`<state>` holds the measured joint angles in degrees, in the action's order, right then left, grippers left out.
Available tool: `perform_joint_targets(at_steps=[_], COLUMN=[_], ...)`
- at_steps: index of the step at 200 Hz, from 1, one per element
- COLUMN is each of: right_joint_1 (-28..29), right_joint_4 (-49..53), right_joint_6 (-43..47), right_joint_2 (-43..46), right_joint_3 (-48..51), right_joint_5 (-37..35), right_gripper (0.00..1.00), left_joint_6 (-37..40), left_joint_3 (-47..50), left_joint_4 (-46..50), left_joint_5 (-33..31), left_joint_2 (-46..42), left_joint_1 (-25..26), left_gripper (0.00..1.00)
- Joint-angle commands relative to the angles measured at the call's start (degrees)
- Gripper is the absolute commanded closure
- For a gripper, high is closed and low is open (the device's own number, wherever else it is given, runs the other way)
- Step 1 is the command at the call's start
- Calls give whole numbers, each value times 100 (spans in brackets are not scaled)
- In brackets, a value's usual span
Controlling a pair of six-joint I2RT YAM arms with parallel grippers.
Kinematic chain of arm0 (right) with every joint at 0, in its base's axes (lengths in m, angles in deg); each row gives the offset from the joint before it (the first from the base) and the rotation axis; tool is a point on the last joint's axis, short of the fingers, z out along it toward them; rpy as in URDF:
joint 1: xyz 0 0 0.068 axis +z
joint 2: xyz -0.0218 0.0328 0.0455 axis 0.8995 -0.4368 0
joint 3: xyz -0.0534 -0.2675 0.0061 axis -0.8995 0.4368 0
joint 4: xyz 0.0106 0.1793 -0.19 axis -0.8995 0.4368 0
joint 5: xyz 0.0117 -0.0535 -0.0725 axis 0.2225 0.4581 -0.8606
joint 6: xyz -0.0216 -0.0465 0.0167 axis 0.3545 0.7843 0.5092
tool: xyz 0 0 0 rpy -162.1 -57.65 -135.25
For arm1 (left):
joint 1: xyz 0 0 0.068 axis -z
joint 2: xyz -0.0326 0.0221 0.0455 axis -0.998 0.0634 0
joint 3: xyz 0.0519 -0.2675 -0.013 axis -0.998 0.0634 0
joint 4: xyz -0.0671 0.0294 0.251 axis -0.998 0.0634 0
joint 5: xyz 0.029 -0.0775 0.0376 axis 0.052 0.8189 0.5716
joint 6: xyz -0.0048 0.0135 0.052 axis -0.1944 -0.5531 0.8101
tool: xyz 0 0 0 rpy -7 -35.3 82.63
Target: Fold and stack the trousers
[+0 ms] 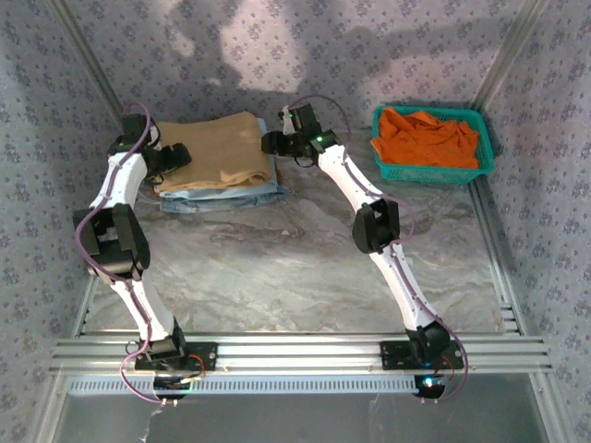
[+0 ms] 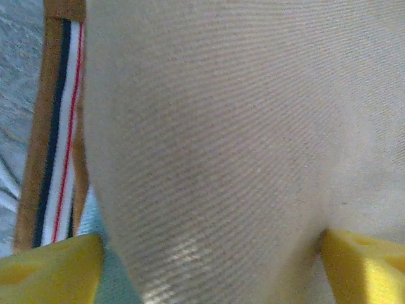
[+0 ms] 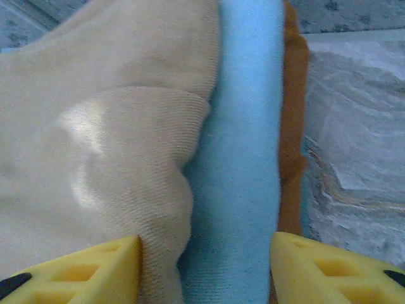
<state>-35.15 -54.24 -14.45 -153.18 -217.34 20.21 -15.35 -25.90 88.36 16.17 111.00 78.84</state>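
Left hand (image 2: 205, 256) and right hand (image 3: 205, 256) each with fingers apart over folded trousers (image 1: 226, 148), green basket (image 1: 434, 173) holding seemingly crumpled orange garment (image 1: 427, 138)

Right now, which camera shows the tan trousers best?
The top external view: the trousers lie folded, whole, on top of the light blue cloth. The left wrist view gives a close-up of their weave; the right wrist view, one rounded edge beside that cloth.
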Motion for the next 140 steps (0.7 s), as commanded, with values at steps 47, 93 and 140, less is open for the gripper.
perform_joint_targets(at_steps=[47,93,140], right_joint_1=[226,110,-225], right_joint_4=[335,472,422], right_joint_6=[341,90,-59], right_joint_2=[787,418,1153], right_joint_3=[1045,585,1315], right_joint_5=[-371,-144,356], right_gripper=[41,38,32], left_joint_6=[-520,-662,-477], left_joint_3=[281,605,457], left_joint_4=[529,325,648], left_joint_5=[-1328,-702,-720], left_joint_2=[-1202,-408,-978], left_joint_1=[54,-72,-89], left_gripper=[10,22,13])
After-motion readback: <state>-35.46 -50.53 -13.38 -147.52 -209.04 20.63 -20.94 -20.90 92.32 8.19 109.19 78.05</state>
